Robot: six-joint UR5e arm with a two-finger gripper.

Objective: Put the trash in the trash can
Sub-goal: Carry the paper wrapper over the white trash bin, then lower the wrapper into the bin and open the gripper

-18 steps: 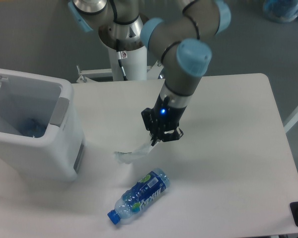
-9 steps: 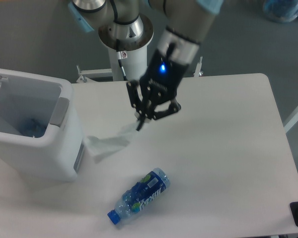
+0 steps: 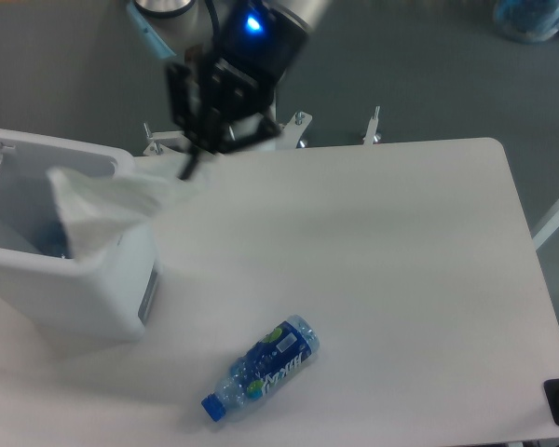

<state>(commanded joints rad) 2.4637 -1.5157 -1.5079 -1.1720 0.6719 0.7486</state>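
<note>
Fixed camera, looking down on the table [image 3: 401, 279] from the front. The gripper [image 3: 191, 168] sits high in the frame, near the table's far edge and just right of the trash can [image 3: 65, 289]. Its body is dark, with a blue light lit on top, and it is somewhat blurred. The fingers are pinched onto one end of the wrapper [image 3: 98, 209] — the jaws are narrow, with only the thin plastic between them.

The wrapper hangs from that pinch point and spreads down and to the left, away from the gripper. It is white and crumpled, wider at its free end than at the held end. Its free end lies over the near right corner of the trash can's open top, in front of the rim and the grey panel as seen from here. Whether it touches the rim cannot be told. No green edge can be made out at this blur.

The trash can stands at the left side of the table, white and boxy, open at the top. Something bluish shows dimly inside it.

The bottle [image 3: 263, 367] lies on its side on the table near the front edge — well apart from the gripper and to the right of the trash can. Its blue cap [image 3: 211, 406] points to the lower left, blue label up.
</note>
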